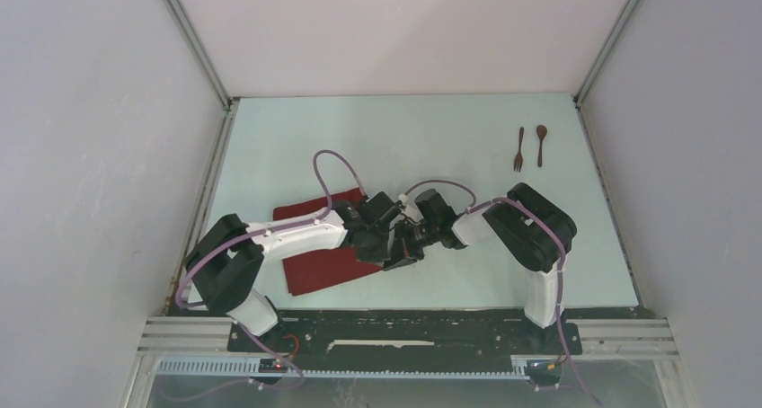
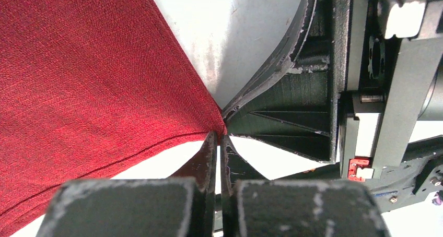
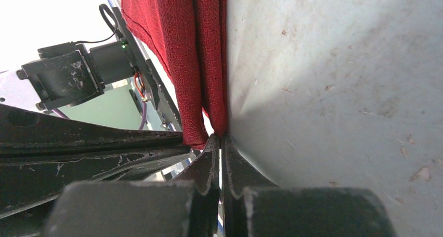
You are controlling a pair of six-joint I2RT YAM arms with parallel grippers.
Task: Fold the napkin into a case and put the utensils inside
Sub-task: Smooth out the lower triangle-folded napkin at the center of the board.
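The tabletop [image 1: 431, 138] is a pale mint-green sheet, scuffed and speckled where the right wrist camera sees it up close. It is boxed in by plain white walls [image 1: 404, 31] at the back and both sides, with metal corner strips running up from the far corners. Along the near edge runs a slotted aluminium rail [image 1: 404, 336], with a black base plate above it that carries both arms. The napkin [image 1: 314, 264] lies on the near left part of the tabletop, mostly flat and partly hidden under the white link of the left arm [image 1: 296, 233]. The right arm [image 1: 530, 224] reaches in from the other side, and the two wrists meet close together at the cloth's right-hand end. In the left wrist view, the left jaws are pressed together with the napkin's corner caught between their tips. From that pinch the red weave fans out to the left, and the dark body of the right wrist sits just beside it on the right. In the right wrist view, the right jaws are likewise pressed together on the cloth, nipping the bottom of two bunched folds that stand against the tabletop. The fork [image 1: 518, 149] and spoon [image 1: 541, 145] lie side by side near the far right corner, handles pointing opposite ways, well apart from the napkin and from both sets of jaws.
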